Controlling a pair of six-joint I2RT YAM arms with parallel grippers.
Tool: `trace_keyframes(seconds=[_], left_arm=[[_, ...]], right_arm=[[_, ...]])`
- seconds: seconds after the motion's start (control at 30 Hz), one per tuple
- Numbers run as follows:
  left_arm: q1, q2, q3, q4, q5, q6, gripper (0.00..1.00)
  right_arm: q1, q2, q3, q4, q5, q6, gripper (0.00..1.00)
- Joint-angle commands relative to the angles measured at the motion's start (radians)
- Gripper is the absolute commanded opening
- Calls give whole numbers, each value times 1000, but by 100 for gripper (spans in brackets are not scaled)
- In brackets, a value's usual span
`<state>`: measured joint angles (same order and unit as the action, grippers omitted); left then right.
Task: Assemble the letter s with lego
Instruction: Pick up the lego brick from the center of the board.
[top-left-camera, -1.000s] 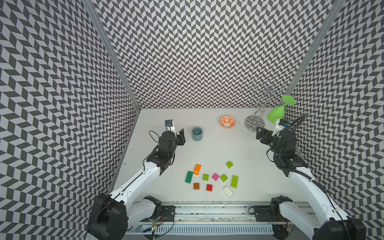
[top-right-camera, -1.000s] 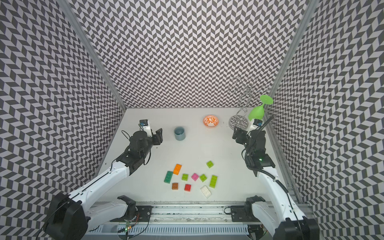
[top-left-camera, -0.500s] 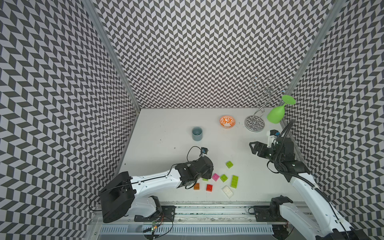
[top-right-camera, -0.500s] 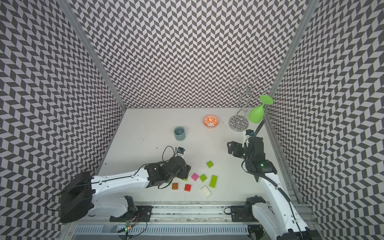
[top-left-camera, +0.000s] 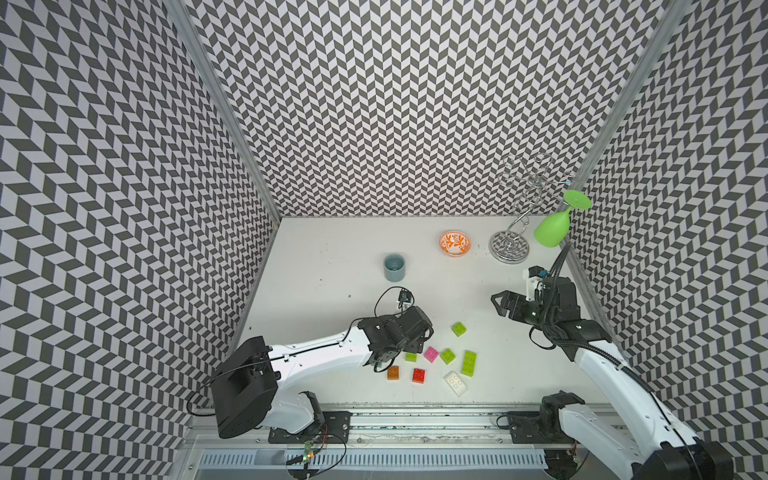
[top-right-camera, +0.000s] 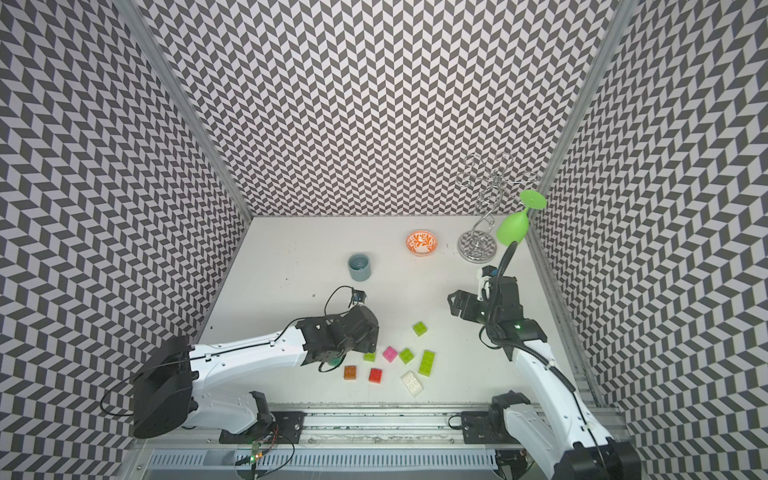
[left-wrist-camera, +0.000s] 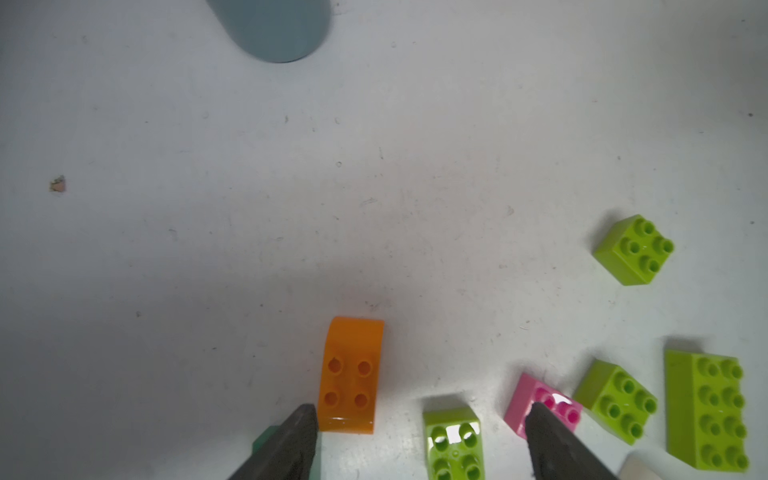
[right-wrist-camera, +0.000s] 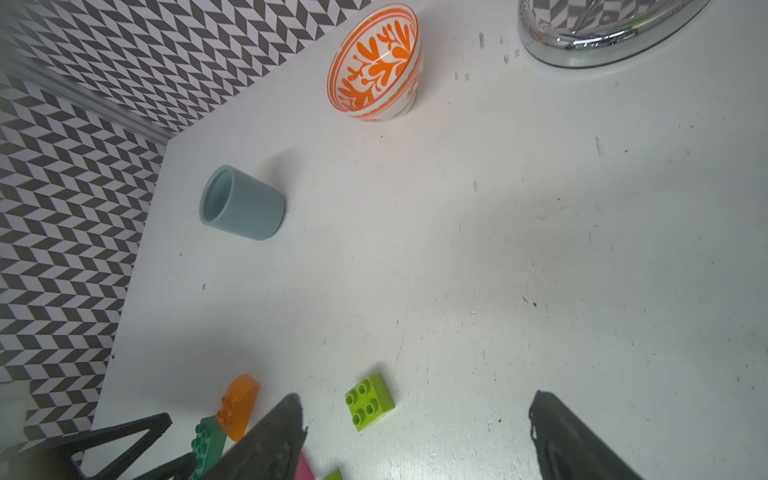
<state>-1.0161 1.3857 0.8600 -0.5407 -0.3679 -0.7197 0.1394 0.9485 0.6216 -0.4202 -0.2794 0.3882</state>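
The left pincer (left-wrist-camera: 415, 428) is held apart and empty, low over the small studded plastic lego bricks (top-left-camera: 431, 353) near the front edge of the white worktop (top-left-camera: 332, 266); a second ago it was raised farther back, beside the grey-blue cup (top-left-camera: 394, 267). The right pincer (right-wrist-camera: 415, 409), likewise apart and empty, has been swung inward. The bricks are scattered singly. An orange round-ended brick (left-wrist-camera: 352, 374) is shown just beside one finger in the left wrist view, with a dark green brick (left-wrist-camera: 266, 438) behind that finger; the orange one is covered by the arm in both top views
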Motion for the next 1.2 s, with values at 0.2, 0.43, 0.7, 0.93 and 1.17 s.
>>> trace_keyframes(seconds=[0.2, 0.43, 0.7, 0.93, 1.17], left_arm=[[92, -128, -96, -118, 98, 5, 77], [96, -151, -159, -137, 137, -15, 82], [120, -79, -159, -134, 144, -8, 84], [134, -14, -158, -131, 142, -3, 77], [136, 14, -160, -131, 147, -3, 67]], right_arm=[[81, 73, 21, 17, 54, 18, 88], [148, 126, 31, 27, 87, 35, 89], [177, 166, 36, 34, 101, 39, 90], [179, 179, 36, 37, 96, 34, 90], [180, 186, 27, 44, 94, 31, 90]])
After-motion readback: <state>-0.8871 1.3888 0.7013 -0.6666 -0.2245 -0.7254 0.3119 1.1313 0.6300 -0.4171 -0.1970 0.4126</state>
